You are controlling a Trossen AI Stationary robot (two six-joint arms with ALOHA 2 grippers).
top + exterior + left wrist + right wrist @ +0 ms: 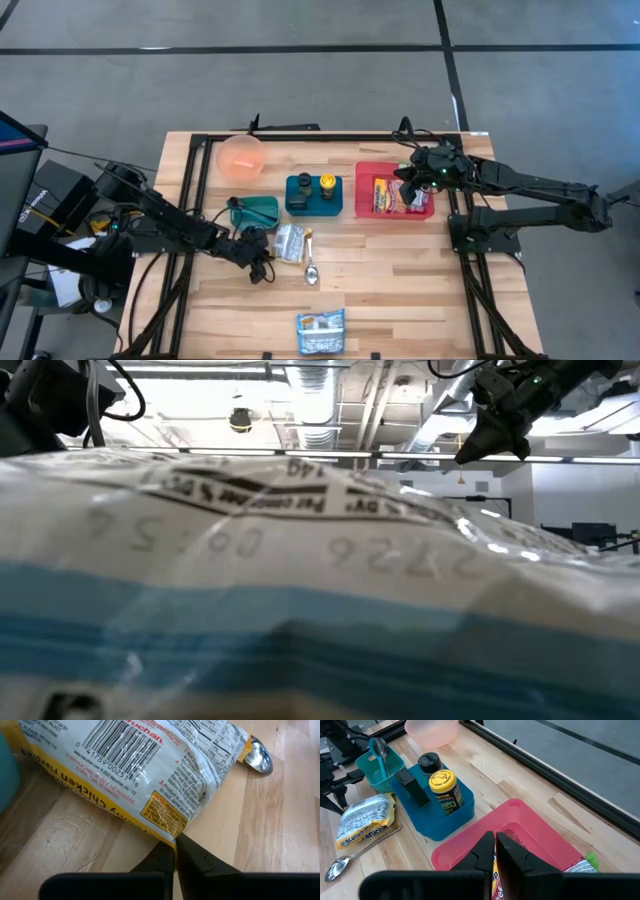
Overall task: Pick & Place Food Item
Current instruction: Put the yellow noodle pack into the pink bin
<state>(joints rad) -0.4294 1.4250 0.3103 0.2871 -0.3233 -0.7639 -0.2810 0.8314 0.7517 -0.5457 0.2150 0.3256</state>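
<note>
Crinkly plastic noodle packet [145,765] lies flat on the wooden table [400,280], just beside the left gripper [262,262] — fingers pressed together, pinching the packet's corner. It looks light, brittle inside; a gentle grip across its edge seems best. Farther off, the right gripper [408,178] — also closed — hovers over the red tray [364,175].

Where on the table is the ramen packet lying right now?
In the high view, the ramen packet lies near the table's middle, just below the blue caddy, with the spoon at its right and the left gripper at its lower-left corner.
</note>
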